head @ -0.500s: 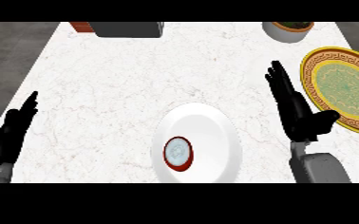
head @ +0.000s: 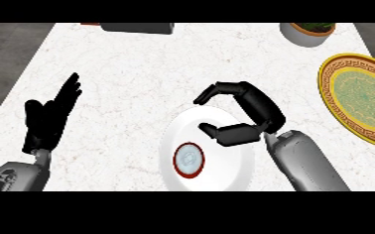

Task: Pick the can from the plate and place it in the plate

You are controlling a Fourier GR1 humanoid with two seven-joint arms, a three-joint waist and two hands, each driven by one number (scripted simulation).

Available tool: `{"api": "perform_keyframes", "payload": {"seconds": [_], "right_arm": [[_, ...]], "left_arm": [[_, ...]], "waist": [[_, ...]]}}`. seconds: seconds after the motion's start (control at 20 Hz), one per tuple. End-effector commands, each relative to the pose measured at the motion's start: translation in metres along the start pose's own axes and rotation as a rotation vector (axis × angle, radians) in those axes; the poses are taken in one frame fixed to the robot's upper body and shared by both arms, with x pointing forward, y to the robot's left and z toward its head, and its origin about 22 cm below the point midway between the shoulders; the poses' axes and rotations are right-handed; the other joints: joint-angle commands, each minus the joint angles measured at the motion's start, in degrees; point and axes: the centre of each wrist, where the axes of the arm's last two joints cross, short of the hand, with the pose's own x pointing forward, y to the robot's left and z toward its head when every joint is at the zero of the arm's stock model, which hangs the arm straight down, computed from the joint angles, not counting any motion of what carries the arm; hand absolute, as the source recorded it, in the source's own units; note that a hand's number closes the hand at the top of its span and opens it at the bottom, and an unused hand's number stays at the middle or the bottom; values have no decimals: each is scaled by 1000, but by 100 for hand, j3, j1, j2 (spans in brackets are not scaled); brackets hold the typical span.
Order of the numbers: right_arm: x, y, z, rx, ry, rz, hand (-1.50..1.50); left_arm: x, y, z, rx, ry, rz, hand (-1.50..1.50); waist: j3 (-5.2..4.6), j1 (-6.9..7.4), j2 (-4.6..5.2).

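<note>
A red can (head: pixel 188 159) with a pale lid stands upright on the white plate (head: pixel 219 176) near the counter's front edge. My right hand (head: pixel 245 114) hovers over the plate's far right part, just beyond the can, fingers and thumb curved with a gap between them and nothing inside. A yellow patterned plate (head: pixel 356 95) with a green centre lies at the right edge. My left hand (head: pixel 50 116) rests open at the left, fingers up.
A pot with a plant (head: pixel 309 32) stands at the back right. A dark box (head: pixel 138 28) sits at the back edge. The white counter (head: pixel 139 79) stretches between my hands.
My right hand has swung left from beside the yellow plate to over the white plate, and its fingers have curled. The view has shifted slightly. The left hand moved inward and forward.
</note>
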Motion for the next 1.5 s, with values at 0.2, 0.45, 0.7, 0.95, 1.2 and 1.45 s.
{"api": "perform_keyframes", "payload": {"seconds": [0.2, 0.45, 0.7, 0.95, 1.2, 1.45], "right_arm": [[-66, -6, 2, 319, -87, -125, -150], [-69, -29, -1, 498, -123, 100, -150], [-68, -13, -12, 563, -91, 191, -150], [-61, -8, -27, 634, -53, 267, -150], [-43, 18, -28, 750, 20, 384, -150], [-31, 22, -44, 770, 34, 556, -150]], "left_arm": [[16, -22, -8, -62, -42, 117, 0], [16, -35, -15, -45, -33, 111, 0], [3, -4, -5, -35, -9, 109, 0], [13, -30, -2, -29, -4, 114, 0], [-10, -22, -4, -8, 9, 128, 0], [-14, -18, -3, -34, 2, 120, 0]], "waist": [[20, -95, 106], [15, -235, 74], [8, -328, 18], [9, -338, 14], [5, -393, 2], [5, -382, 7]]}}
